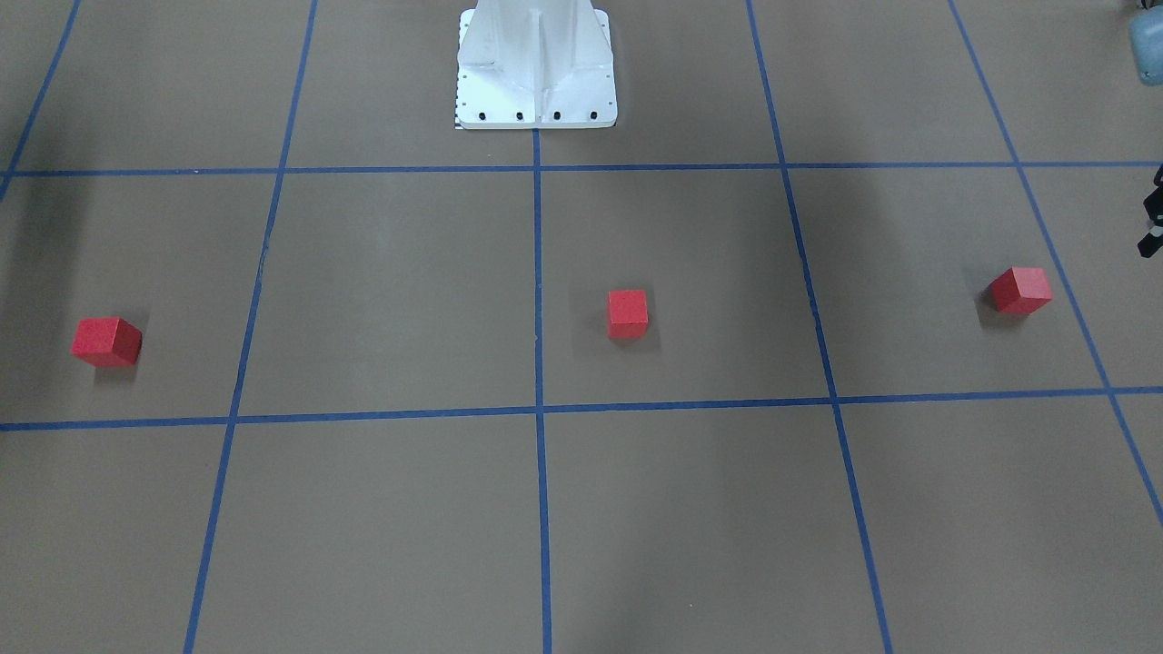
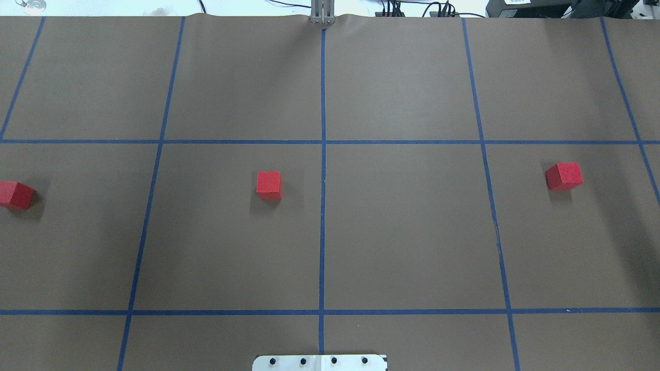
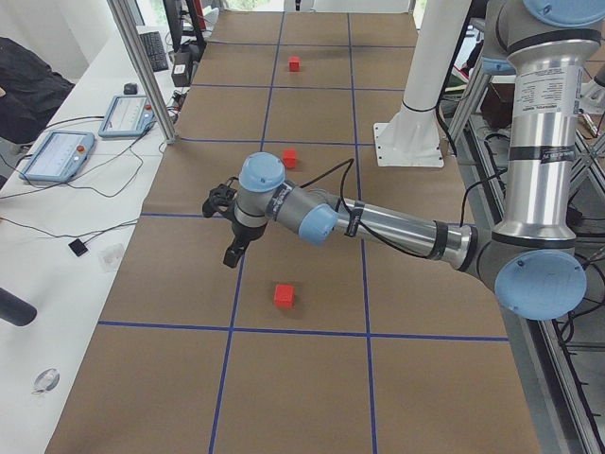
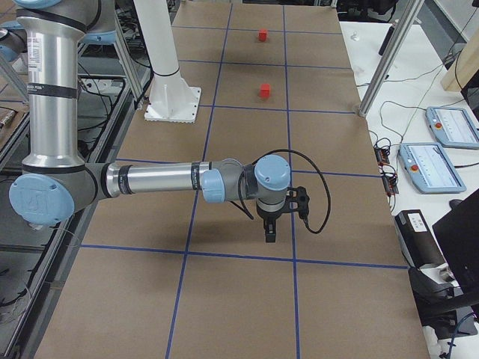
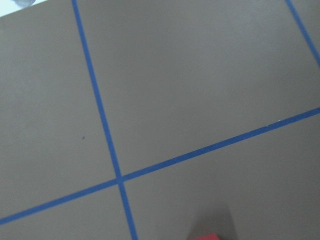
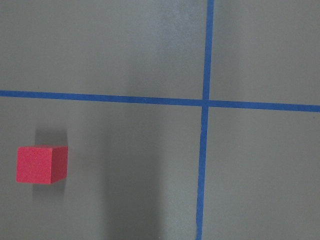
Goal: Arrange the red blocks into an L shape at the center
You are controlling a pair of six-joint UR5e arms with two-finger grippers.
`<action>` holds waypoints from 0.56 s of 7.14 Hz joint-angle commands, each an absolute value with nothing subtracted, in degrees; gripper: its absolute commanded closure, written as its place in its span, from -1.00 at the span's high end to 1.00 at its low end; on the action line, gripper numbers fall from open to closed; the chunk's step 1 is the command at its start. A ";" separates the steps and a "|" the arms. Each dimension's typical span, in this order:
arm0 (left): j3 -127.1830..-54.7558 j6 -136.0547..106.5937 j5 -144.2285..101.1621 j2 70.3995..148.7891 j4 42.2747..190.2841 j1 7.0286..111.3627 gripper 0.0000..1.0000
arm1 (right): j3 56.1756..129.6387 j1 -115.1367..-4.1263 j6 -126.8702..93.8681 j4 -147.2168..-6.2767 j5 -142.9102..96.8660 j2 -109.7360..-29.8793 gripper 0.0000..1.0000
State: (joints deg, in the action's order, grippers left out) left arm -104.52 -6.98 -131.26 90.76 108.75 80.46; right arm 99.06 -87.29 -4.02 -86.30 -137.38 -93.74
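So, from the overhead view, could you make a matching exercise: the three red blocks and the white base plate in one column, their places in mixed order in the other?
Things
1. left red block
2. middle red block
3. right red block
4. white base plate

Places
A. at the bottom edge, where the middle blue tape line ends
B. cut by the view's left edge
C. in the cell just left of the middle line
D. in the second cell right of the middle line

Pairs: 1-B, 2-C, 3-D, 4-A
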 commanded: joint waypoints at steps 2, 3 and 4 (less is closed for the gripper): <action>-106.86 -36.28 -131.14 98.41 108.98 69.30 1.00 | 99.14 -86.75 -4.04 -84.99 -137.46 -93.69 0.99; -108.35 -45.52 -130.61 100.61 108.98 63.95 1.00 | 99.05 -86.75 -4.04 -84.99 -137.46 -93.69 0.99; -108.54 -53.18 -128.00 104.03 108.98 60.68 1.00 | 99.05 -86.75 -4.04 -84.99 -137.37 -93.78 0.99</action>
State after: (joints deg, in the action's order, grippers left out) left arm -107.74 -42.15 -130.25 100.13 108.98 65.77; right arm 99.07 -86.79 -4.04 -85.05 -137.44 -93.70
